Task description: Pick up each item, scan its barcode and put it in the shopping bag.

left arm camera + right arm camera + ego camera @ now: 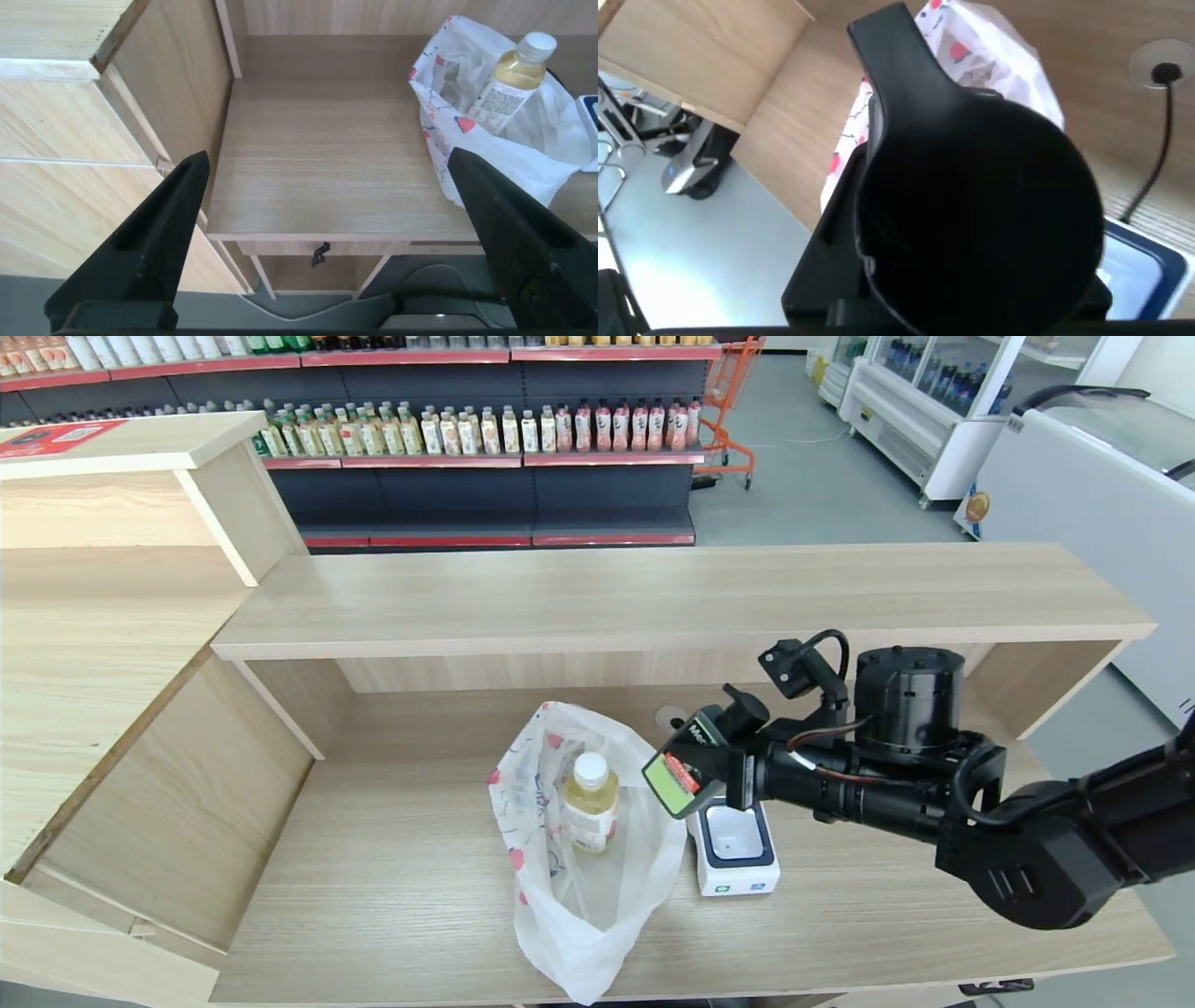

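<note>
risks first: the green and red pack [674, 778] is held only by its back end, so it could slip & drop onto the white scanner [737, 855] below. if its barcode faces away from the scanner window, no scan, i'd guess. the plastic bag [577, 917] is floppy w/ a slack mouth, so a drop from the side might catch the rim or knock the bottle [590, 805] standing inside. the arm could also snag the bag's thin wall.

the right fingers [745, 707] pinch the pack. it sticks out past the tips toward the bag, up off the table [840, 915], just above the scanner's far end. the bag sits just beside the scanner, on the robot's left of it.

the left fingers [159, 245] are spread wide w/ nothing between them, hanging by the table's near edge, well apart from the bag & pack.
</note>
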You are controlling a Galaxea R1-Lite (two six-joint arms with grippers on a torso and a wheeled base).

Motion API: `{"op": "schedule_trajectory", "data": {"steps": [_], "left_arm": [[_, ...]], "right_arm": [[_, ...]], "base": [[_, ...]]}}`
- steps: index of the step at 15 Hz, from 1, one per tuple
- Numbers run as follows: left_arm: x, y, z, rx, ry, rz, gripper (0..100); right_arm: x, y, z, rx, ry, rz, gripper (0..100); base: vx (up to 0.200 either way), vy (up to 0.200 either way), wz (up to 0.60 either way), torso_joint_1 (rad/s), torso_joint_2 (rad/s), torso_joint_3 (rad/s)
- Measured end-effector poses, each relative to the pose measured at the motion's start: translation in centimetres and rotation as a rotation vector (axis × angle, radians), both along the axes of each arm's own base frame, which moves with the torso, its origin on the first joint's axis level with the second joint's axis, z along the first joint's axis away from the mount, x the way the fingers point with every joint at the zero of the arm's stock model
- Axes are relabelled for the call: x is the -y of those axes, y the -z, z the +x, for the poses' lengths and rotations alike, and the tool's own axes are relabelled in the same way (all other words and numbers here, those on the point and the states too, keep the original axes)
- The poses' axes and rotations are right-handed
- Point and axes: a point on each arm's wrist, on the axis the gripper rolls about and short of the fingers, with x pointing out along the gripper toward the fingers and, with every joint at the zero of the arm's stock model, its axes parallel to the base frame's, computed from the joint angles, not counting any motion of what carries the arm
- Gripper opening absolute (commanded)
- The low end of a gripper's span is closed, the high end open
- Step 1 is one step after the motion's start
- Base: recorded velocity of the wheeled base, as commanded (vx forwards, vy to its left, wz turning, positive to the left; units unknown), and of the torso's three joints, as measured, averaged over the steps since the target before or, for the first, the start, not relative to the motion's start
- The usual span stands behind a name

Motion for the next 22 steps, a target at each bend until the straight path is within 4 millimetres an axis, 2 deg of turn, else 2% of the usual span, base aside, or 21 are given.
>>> {"op": "schedule_trajectory", "data": {"steps": [6,11,17,22], "left_arm": [[0.0,0.0,0.0,0.001,-0.001,-0.001,100],[0.0,0.0,0.0,0.001,-0.001,-0.001,100],[0.0,0.0,0.0,0.001,-0.001,-0.001,100],[0.0,0.0,0.0,0.0,-0.001,-0.001,100]], "right_arm": [[-3.6,3.8,0.6,0.003,-0.097,-0.084,0],[-5.0,6.6,1.6,0.125,-0.199,-0.162,0],[-6.4,11.0,2.5,0.242,-0.336,-0.287,0],[-8.0,13.1,4.1,0.319,-0.365,-0.333,0]], "base": [[0.0,0.0,0.0,0.0,0.0,0.0],[0.0,0.0,0.0,0.0,0.0,0.0],[0.0,0.0,0.0,0.0,0.0,0.0],[0.0,0.0,0.0,0.0,0.0,0.0]]}}
